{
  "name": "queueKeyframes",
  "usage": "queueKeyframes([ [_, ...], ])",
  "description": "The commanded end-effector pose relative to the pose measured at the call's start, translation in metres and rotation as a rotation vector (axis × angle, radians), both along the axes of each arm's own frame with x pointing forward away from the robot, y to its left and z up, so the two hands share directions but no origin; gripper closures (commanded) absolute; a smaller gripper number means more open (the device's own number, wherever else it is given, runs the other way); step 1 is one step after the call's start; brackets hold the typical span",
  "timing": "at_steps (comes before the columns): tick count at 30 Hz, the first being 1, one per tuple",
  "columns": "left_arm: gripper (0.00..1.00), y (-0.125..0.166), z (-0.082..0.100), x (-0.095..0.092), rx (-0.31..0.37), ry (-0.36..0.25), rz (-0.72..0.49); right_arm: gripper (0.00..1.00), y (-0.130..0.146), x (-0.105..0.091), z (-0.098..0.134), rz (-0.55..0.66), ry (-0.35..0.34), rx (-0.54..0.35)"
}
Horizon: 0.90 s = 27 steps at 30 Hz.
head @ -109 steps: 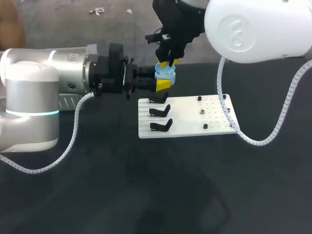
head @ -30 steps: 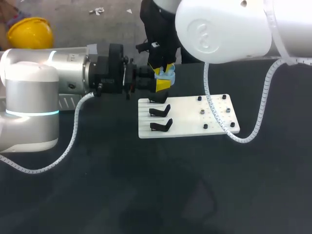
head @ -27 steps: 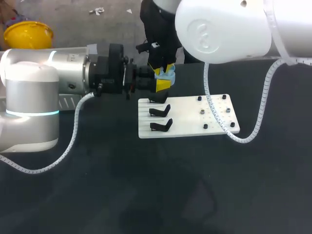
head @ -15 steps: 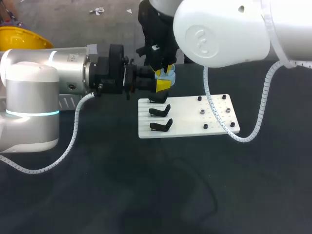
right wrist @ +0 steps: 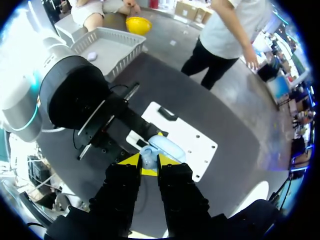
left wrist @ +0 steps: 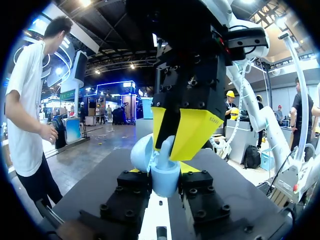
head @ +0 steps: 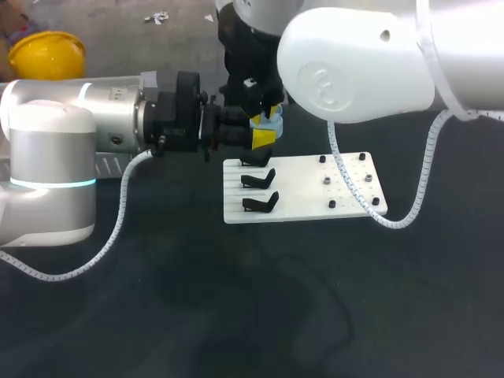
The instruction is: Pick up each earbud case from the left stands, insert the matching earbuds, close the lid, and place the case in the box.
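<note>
Left gripper clamps the light-blue earbud case, lid open, above the white stand board's far-left edge. Right gripper has edged left and down onto it, tips narrowly pinching what looks like an earbud: insertion likely underway.

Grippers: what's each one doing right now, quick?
Left gripper: closed, holding the light blue earbud case.
Right gripper: closed on a small light blue earbud over the case.
</note>
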<state>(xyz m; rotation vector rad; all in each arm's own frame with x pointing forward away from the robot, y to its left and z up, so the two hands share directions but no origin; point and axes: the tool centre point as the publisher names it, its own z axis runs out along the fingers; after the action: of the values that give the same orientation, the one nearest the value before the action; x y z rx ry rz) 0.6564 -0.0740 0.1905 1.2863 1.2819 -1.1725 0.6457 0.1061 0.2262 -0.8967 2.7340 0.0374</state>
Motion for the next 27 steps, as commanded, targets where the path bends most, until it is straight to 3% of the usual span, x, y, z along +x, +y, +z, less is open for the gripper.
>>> queueKeyframes([
  [1, 1.00, 0.000, 0.001, -0.001, -0.005, -0.004, 0.003, 1.00, 0.001, 0.001, -0.003, 0.004, -0.007, -0.009],
  [2, 1.00, 0.000, 0.001, -0.001, -0.005, -0.004, 0.003, 0.97, 0.000, 0.002, -0.003, 0.004, -0.008, -0.009],
  [3, 1.00, 0.000, 0.001, -0.001, -0.005, -0.004, 0.003, 0.80, 0.000, 0.002, -0.002, 0.003, -0.008, -0.009],
  [7, 1.00, 0.000, 0.001, -0.001, -0.005, -0.004, 0.003, 0.65, -0.002, 0.004, -0.002, -0.003, -0.011, -0.011],
  [14, 1.00, 0.000, 0.001, -0.001, -0.005, -0.004, 0.003, 0.69, -0.002, 0.005, 0.000, -0.008, -0.017, -0.007],
  [27, 1.00, 0.000, 0.001, -0.001, -0.005, -0.004, 0.003, 0.66, -0.008, 0.007, 0.009, -0.035, -0.029, -0.006],
])
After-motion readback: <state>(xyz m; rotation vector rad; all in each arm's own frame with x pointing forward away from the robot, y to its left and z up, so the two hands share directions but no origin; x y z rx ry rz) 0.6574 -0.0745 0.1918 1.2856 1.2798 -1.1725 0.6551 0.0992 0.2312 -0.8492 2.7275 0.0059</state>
